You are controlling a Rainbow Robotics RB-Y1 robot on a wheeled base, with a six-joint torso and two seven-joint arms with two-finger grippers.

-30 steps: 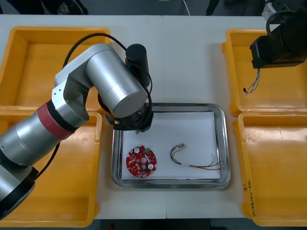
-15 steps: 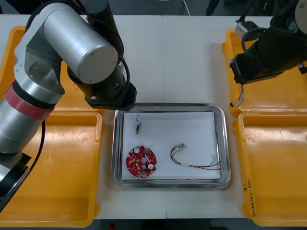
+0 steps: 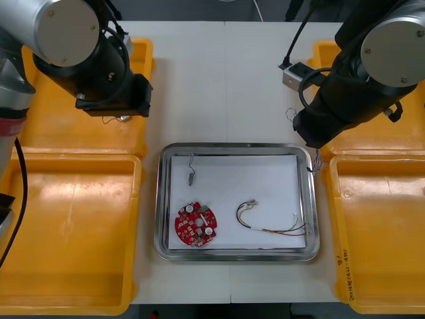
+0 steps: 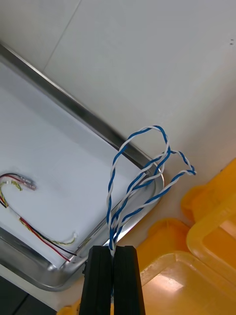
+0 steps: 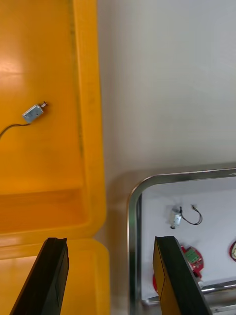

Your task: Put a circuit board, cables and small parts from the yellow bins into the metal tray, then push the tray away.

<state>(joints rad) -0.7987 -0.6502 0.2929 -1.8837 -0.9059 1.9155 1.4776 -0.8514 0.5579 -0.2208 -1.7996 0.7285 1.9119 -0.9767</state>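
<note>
1. My right gripper (image 4: 112, 251) is pinched narrow on the twisted blue and white cable (image 4: 140, 181); its loops hang over the corner rim of the metal tray (image 4: 73, 108), beside a right yellow bin (image 4: 216, 236).
2. My left gripper (image 5: 109, 241) stands wide, holding nothing, between the far left bin (image 5: 88, 123) and the tray.
3. The tray holds the circuit board (image 3: 195, 224), the red and yellow cable (image 3: 269, 222) and a small metal part (image 3: 190, 174).

The table (image 3: 226, 80) is light, almost white, and a thin seam (image 3: 224, 100) runs over its top from the near side to the far edge. Beyond that edge the room (image 3: 199, 8) is dark.
</note>
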